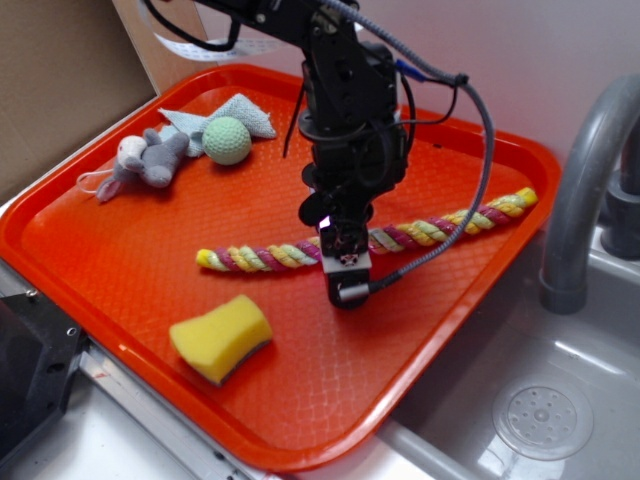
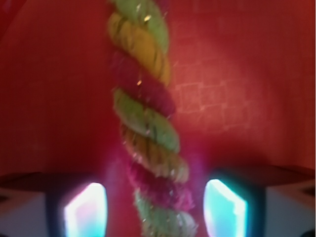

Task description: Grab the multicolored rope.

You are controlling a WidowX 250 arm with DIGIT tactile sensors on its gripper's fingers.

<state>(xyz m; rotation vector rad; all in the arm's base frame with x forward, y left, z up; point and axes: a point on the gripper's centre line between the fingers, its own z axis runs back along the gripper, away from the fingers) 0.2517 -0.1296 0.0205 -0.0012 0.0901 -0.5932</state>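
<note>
Multicolored rope (image 2: 148, 128): flat on tray (image 1: 120, 250), straddled mid-length by pincer (image 2: 154, 210), fingers apart; closing and lifting outstanding.

the multicolored rope (image 1: 440, 229) (image 2: 148, 123), thick and twisted from yellow, magenta, pale green and white strands, lies flat and nearly straight, running diagonally from lower left to upper right.

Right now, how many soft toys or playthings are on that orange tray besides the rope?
2: a grey stuffed mouse near the tray's far-left corner, and a green ball beside it on a cloth. The arm may hide others.
</note>
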